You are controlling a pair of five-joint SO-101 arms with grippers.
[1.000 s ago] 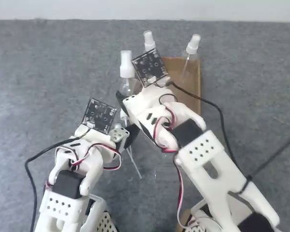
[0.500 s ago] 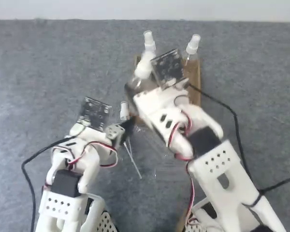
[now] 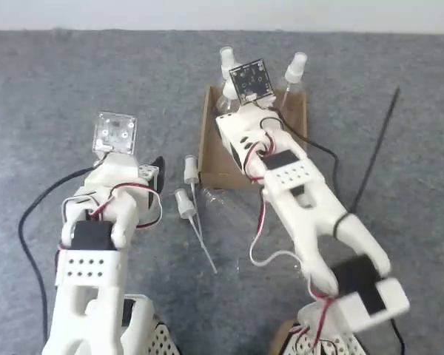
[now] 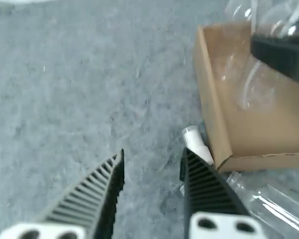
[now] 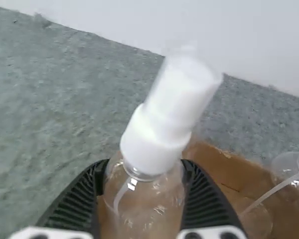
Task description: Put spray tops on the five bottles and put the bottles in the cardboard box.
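My right gripper [image 5: 144,177] is shut on a clear bottle [image 5: 142,199] with a white spray top [image 5: 169,109], held upright over the back left of the cardboard box [image 3: 207,159]. Another topped bottle [image 3: 294,74] stands at the box's back right. My left gripper [image 4: 152,167] is open over the grey mat to the left of the box, nothing between its fingers. Two loose spray tops [image 3: 190,168] [image 3: 183,203] with long tubes lie in front of the box's left corner. A bare clear bottle [image 3: 223,200] lies on its side along the box's front wall.
Grey carpet-like mat [image 3: 59,89] covers the table, with open room to the left and behind the left arm. Black cables [image 3: 377,140] trail on the right. The right arm's body [image 3: 303,200] spans the box's front half.
The right arm has carried the topped bottle a little further back and to the right, over the box. The left arm has swung away to the left, leaving two spray tops on the mat.
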